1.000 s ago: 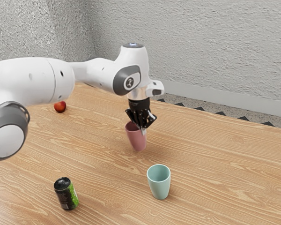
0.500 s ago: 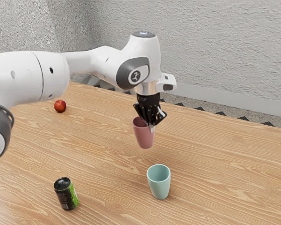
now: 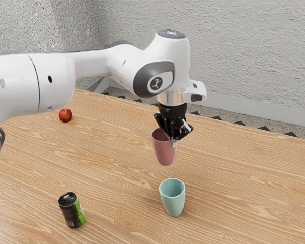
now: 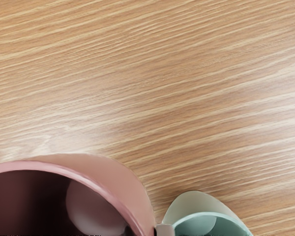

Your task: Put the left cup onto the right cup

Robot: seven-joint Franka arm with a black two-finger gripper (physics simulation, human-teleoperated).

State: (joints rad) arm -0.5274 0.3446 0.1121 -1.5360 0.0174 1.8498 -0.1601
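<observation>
Pink cup [image 3: 164, 147] off desk [image 3: 254, 168], hanging near upright from end effector [image 3: 174, 137], which pinches its rim. Since a second ago: cup higher, carried toward exterior view's right, now nearly above teal cup [image 3: 172, 196], clear gap between them. Transport looks almost done; small shift more, then lowering in. Can [image 3: 71, 209], apple [image 3: 65, 115] well aside.

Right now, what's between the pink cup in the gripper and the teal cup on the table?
Nothing. In the exterior view the stretch between pink cup and teal cup is bare.
</observation>
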